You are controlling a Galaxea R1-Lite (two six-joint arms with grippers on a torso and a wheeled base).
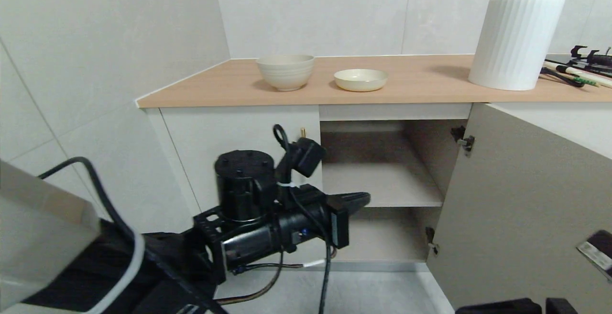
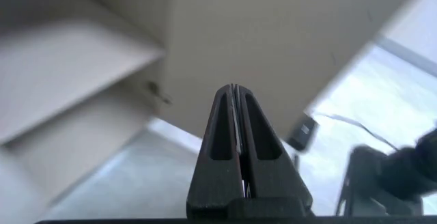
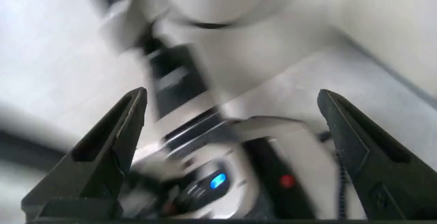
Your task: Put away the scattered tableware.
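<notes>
A beige ribbed bowl (image 1: 286,71) and a shallow cream dish (image 1: 360,79) stand side by side on the wooden countertop (image 1: 416,84). Below them the cabinet (image 1: 382,180) is open, its door (image 1: 521,209) swung out to the right, and two bare shelves show inside. My left gripper (image 1: 366,199) hangs low in front of the cabinet opening, shut with nothing in it; its fingers (image 2: 234,135) are pressed together in the left wrist view. My right gripper (image 3: 232,108) is open, its two fingers wide apart and nothing between them.
A tall white ribbed container (image 1: 516,41) stands on the counter at the right, with chopsticks and dark utensils (image 1: 578,72) beside it. Tiled walls close the corner at the left and back. The open door juts out to the right of the cabinet.
</notes>
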